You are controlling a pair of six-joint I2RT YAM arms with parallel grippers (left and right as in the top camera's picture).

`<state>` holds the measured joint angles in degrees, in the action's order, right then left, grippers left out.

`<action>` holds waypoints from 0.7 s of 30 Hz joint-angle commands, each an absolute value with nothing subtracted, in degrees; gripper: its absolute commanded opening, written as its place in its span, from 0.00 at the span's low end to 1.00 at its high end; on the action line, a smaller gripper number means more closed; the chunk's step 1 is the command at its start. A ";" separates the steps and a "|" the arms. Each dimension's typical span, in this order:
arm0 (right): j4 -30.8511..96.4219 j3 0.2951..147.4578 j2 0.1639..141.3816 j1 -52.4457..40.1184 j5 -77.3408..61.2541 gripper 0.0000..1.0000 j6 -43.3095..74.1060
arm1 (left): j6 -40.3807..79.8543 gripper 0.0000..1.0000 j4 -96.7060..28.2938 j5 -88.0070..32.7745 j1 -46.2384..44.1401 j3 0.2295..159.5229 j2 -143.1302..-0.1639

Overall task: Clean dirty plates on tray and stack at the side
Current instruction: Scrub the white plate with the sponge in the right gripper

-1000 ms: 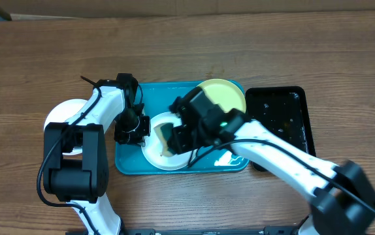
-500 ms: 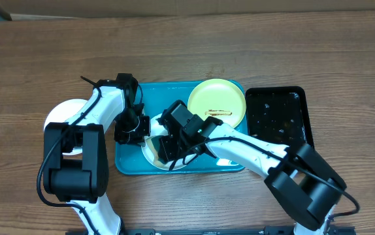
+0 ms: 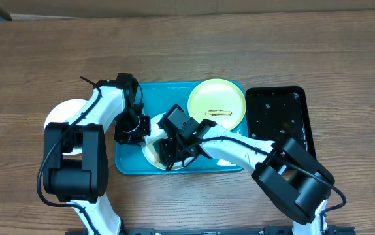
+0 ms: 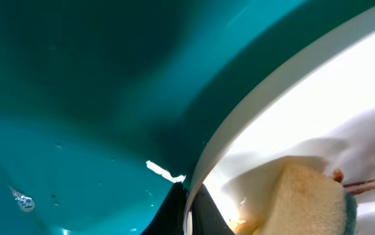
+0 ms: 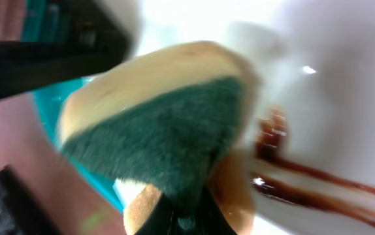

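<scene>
- Two plates are seen on the tray [image 3: 125, 164]: the white plate [image 3: 149, 154] at its near left, the yellow plate [image 3: 217, 103] at the far right.
- The white plate's rim is pinched by the closed left gripper [image 4: 187, 207]; a firm pinch is needed so the plate is not spun.
- The sponge [image 5: 168, 124] is clamped in the closed right gripper [image 5: 182, 219] and pressed on the plate beside the smear [image 5: 305, 177].
- Short strokes should be drawn along the smear, sponge laid flat.
</scene>
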<state>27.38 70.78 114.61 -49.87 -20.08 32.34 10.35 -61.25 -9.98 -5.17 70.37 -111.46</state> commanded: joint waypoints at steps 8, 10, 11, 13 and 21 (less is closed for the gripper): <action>37.82 70.46 115.77 -43.46 -4.49 0.04 39.31 | 11.81 0.04 -60.27 -10.39 -5.69 68.95 -112.22; 39.00 70.46 115.74 -41.82 -4.54 0.04 39.33 | 11.81 0.04 -60.40 -10.11 -5.69 68.93 -112.22; 39.57 70.46 115.74 -41.06 -4.54 0.04 39.31 | 11.81 0.04 -60.47 -10.04 -5.69 68.93 -112.22; 40.56 70.50 115.74 -39.81 -4.54 0.04 39.31 | 11.81 0.04 -60.60 -9.89 -5.69 68.93 -112.22; 43.57 72.55 115.48 -37.30 -4.54 0.04 39.27 | 11.81 0.04 -61.14 -8.80 -5.69 68.93 -112.22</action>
